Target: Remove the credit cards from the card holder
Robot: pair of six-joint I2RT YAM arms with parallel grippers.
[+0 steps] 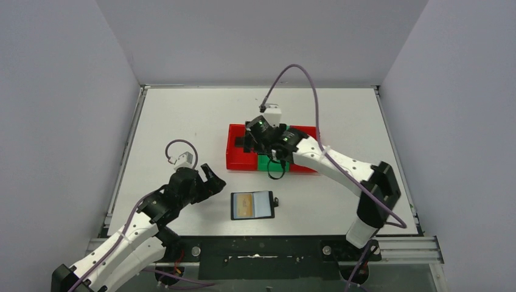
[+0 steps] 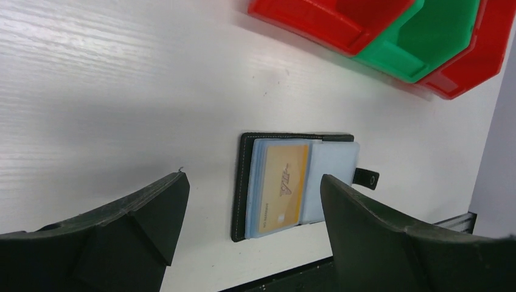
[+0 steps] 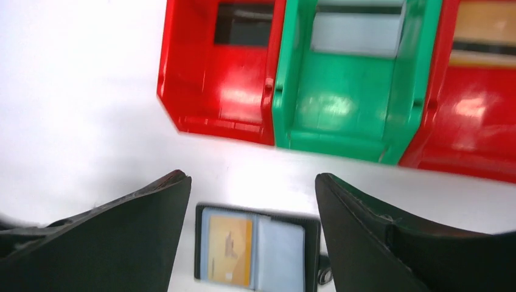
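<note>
The wallet (image 1: 261, 205) lies open and flat on the table (image 1: 182, 121), close to the near edge and about midway along it. Its snap tab (image 2: 367, 177) sticks out on the side toward the right edge. A gold card (image 2: 283, 188) sits in the grey-blue pocket of the half toward the left edge. The other half shows only a pale pocket.

The left pincer (image 2: 252, 177) hangs over the table on the left-edge side of the wallet, near it but not touching. Its jaws are spread wide and grip nothing.

Three trays stand side by side in a row near the middle of the table, beyond the wallet. They are a red tray (image 3: 213, 91) toward the left edge, a green tray (image 3: 341, 103) in the middle and a second red tray (image 3: 474, 121) toward the right edge. In the right wrist view, each holds something flat at its far end: a dark card (image 3: 243, 24) in the first red tray, a pale card (image 3: 359, 30) in the green tray and a tan card (image 3: 484, 18) in the second red tray.

The right pincer (image 3: 251, 177) is raised above the trays, its jaws wide apart and empty.
</note>
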